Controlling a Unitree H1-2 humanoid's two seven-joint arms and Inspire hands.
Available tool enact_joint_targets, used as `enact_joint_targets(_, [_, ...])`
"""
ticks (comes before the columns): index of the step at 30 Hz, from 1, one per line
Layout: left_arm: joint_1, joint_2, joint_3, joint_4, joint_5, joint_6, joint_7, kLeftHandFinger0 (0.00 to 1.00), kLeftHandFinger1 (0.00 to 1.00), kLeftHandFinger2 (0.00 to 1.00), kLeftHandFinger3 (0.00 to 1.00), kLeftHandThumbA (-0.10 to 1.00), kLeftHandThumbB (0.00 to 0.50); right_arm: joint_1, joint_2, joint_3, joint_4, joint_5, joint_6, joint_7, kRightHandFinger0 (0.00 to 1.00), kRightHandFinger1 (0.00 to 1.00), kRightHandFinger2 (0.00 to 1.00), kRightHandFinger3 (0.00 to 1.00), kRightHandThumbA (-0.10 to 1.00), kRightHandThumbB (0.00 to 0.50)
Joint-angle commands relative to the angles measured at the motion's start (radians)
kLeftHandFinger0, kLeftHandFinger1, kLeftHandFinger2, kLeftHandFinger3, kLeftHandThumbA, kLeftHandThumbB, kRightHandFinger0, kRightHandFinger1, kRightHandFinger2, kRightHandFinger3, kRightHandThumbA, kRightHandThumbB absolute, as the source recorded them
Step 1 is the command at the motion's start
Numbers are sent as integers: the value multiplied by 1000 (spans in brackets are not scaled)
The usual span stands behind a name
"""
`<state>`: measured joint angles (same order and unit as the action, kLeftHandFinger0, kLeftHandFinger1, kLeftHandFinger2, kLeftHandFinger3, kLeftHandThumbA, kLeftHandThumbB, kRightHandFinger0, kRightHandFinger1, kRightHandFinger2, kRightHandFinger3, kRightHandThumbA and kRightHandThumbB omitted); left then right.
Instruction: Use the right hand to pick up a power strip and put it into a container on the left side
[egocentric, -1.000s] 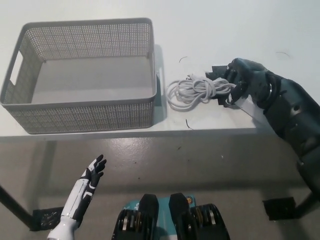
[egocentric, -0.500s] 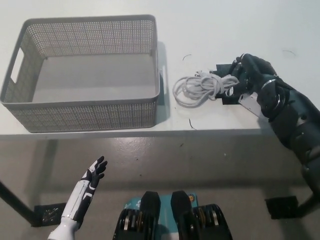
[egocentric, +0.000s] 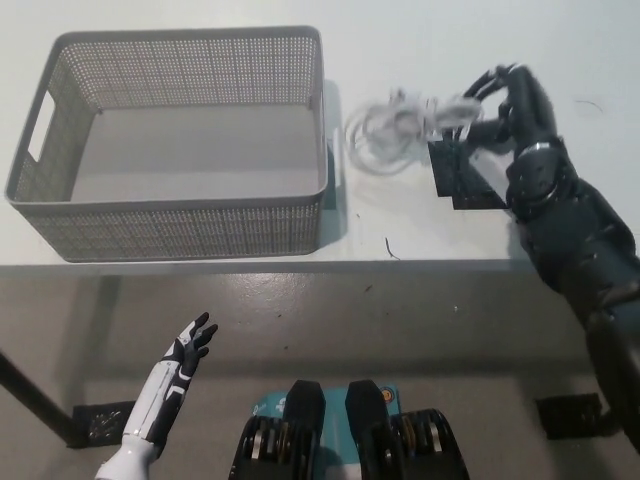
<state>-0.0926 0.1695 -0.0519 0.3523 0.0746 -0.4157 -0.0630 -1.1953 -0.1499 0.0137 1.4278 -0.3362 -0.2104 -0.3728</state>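
Right hand (egocentric: 505, 105) sits at about 2 o'clock on the table (egocentric: 420, 230), fingers (egocentric: 497, 82) clenched round the power strip (egocentric: 462, 170) where cord meets body. A flat black patch lies on the table just below the hand, and the strip's coiled white cable (egocentric: 395, 130) trails off toward 9 o'clock.

Change over the last second: the whole bundle has come up and swung. A second ago the coil lay flat and sharp on the table with the hand resting on the strip; now the coil is blurred with motion, sits higher in the picture, and more of the black patch on the table shows. You have a lift under way. The view has also drifted a little, so some of that shift is the camera's.

I cannot tell whether the strip is fully clear of the table; the angle is steep and it reads as probably clear.

The grey mesh basket (egocentric: 180, 215) stands at 10 o'clock, empty inside, its near wall just beside the cable's loops. The carry is short, but watch the dangling coil: it may snag the rim.

Left hand (egocentric: 186, 348) rests low at 7 o'clock below the table edge, released, fingers spread, holding nothing.
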Motion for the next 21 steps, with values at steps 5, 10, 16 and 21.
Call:
enact_joint_targets(5, [-5, 39, -6, -34, 23, -54, -5, 1000, 1000, 908, 1000, 1000, 168, -234, -10, -162, -46, 168, -187, -245, 0, 7, 406, 427, -100, 126])
enact_joint_targets(10, [4, 39, -10, -39, 24, -54, 0, 1000, 988, 882, 1000, 1000, 153, -255, -14, -209, -51, 206, -244, -234, 0, 28, 417, 439, -100, 111])
enact_joint_targets(16, [18, 39, -14, -43, 20, -54, 1, 1000, 973, 848, 1000, 1000, 139, -263, -13, -267, -81, 263, -260, -205, 0, 97, 467, 486, -100, 101])
enact_joint_targets(21, [24, 38, -14, -41, 21, -54, 2, 1000, 963, 830, 1000, 1000, 160, -261, 3, -259, -132, 275, -260, -200, 0, 118, 466, 456, -73, 115])
